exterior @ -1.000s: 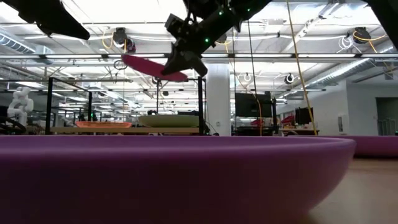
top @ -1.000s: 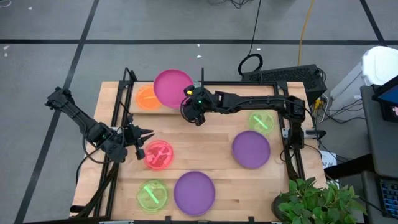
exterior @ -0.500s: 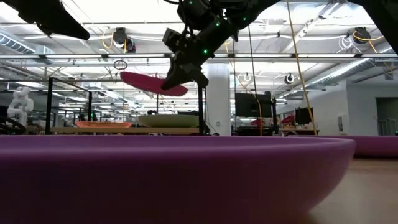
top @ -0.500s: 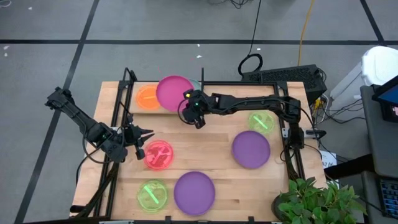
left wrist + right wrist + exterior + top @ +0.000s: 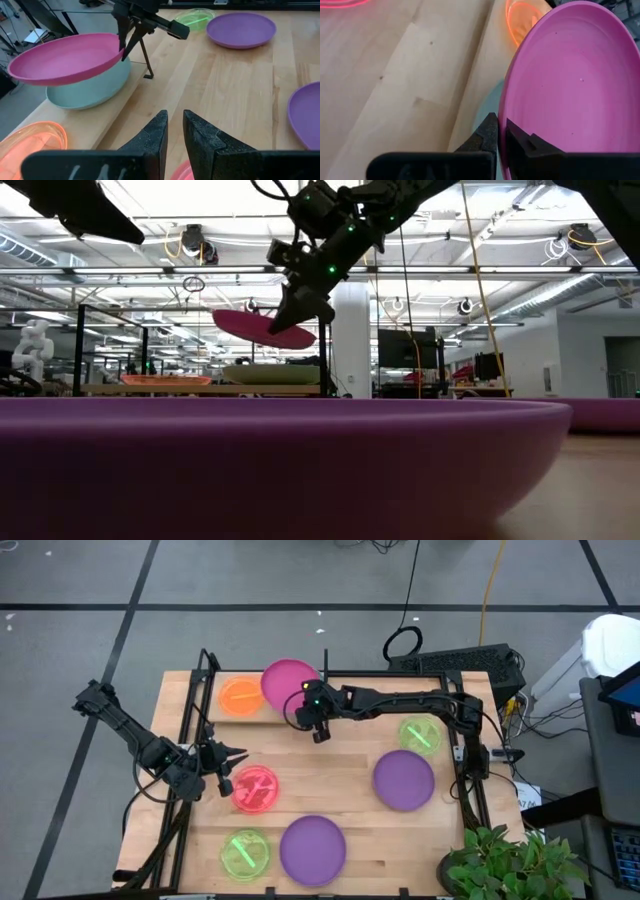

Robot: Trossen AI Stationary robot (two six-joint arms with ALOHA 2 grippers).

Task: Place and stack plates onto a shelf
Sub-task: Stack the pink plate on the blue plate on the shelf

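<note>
My right gripper [image 5: 304,703] is shut on a magenta plate [image 5: 288,680] and holds it in the air over the shelf [image 5: 120,111]. Straight under it a pale teal plate [image 5: 85,94] rests on the shelf board, with a gap between the two in the low view. To the left of that, an orange plate [image 5: 240,697] also lies on the shelf. At the table's left edge my left gripper [image 5: 175,125] hangs beside a red plate [image 5: 256,788], its fingers a narrow gap apart with nothing between them. My right gripper pinches the magenta plate's rim [image 5: 119,52] between its two fingers, one finger on the upper face and one underneath. The fingers come from the table's right, slanting down. The plate juts out beyond them, lifted clear and slightly tilted [image 5: 262,328].
The shelf's black upright post [image 5: 145,60] stands just behind the right gripper. On the tabletop lie two purple plates [image 5: 404,780] [image 5: 312,848] and two green ones [image 5: 419,734] [image 5: 244,853]. Black frame rails run along the table's left and right edges.
My right gripper has sunk and shifted toward the table's right along the shelf, rolling its wrist. The magenta plate has come down with it, from above the orange plate's side to over the teal plate, and stays clear of it.
</note>
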